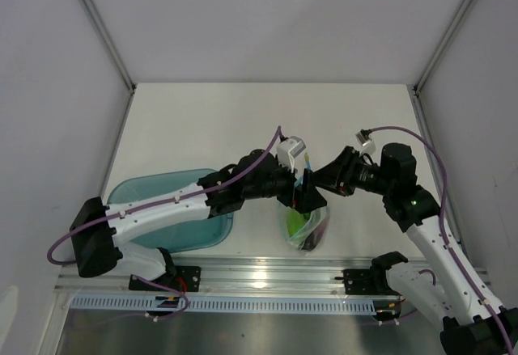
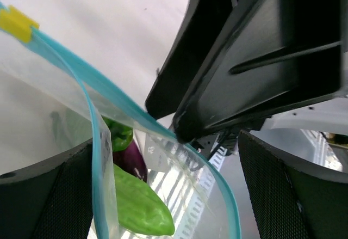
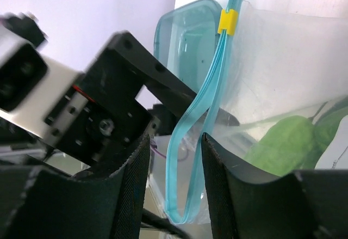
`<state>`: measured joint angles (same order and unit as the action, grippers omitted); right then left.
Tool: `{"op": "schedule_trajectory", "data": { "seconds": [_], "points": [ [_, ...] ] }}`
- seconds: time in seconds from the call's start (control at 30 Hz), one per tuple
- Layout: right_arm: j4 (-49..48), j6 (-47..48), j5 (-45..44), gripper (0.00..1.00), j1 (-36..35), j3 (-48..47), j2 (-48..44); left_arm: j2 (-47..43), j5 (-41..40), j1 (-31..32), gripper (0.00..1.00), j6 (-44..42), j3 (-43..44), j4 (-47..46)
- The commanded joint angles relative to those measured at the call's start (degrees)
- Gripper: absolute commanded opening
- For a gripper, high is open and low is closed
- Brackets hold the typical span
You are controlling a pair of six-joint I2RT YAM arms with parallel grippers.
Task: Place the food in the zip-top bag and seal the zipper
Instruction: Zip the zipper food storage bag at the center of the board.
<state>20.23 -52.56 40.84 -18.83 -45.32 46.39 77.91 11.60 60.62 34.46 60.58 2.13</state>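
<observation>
Seen from above, the zip-top bag (image 1: 306, 227) is by the bench's near edge, about midway along it, just right of the teal tray (image 1: 146, 189). The left gripper (image 1: 298, 200) and right gripper (image 1: 317, 182) meet over its mouth.

On the left wrist, the fingers (image 2: 43, 195) stand wide apart with the zipper (image 2: 98, 157) between them. The eggplant (image 2: 130, 160) and long green vegetable (image 2: 138, 209) are inside.

On the right wrist, the fingers (image 3: 128, 195) are slightly apart around the zipper's loop, with the yellow slider (image 3: 228, 22) above.

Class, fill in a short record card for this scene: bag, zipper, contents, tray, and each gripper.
Bag: clear floppy zip-top bag, between the arms
Zipper: light-blue zipper strip gaping open; yellow slider clip at one end
Contents: green toy vegetable, purple toy eggplant
Tray: translucent teal tray, left of the bag
Left gripper: open around both bag lips
Right gripper: astride strip, grip unclear
</observation>
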Motion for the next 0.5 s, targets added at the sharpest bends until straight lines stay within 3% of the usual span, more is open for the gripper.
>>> {"op": "schedule_trajectory", "data": {
  "seconds": [0.0,0.27,0.47],
  "points": [
    [-1.6,-3.52,-3.66,0.45,0.2,-0.29,-2.18,0.66,-8.95,2.39,0.99,-0.71,2.35,3.66],
    [1.3,-4.14,-6.65,0.45,0.11,-0.65,-2.62,0.14,-20.03,6.0,0.94,-1.06,3.23,7.18],
    [3.32,-2.9,-8.23,0.45,0.11,-1.08,-2.62,0.4,-20.39,6.26,0.73,-1.23,3.76,7.98]
  ]
}}
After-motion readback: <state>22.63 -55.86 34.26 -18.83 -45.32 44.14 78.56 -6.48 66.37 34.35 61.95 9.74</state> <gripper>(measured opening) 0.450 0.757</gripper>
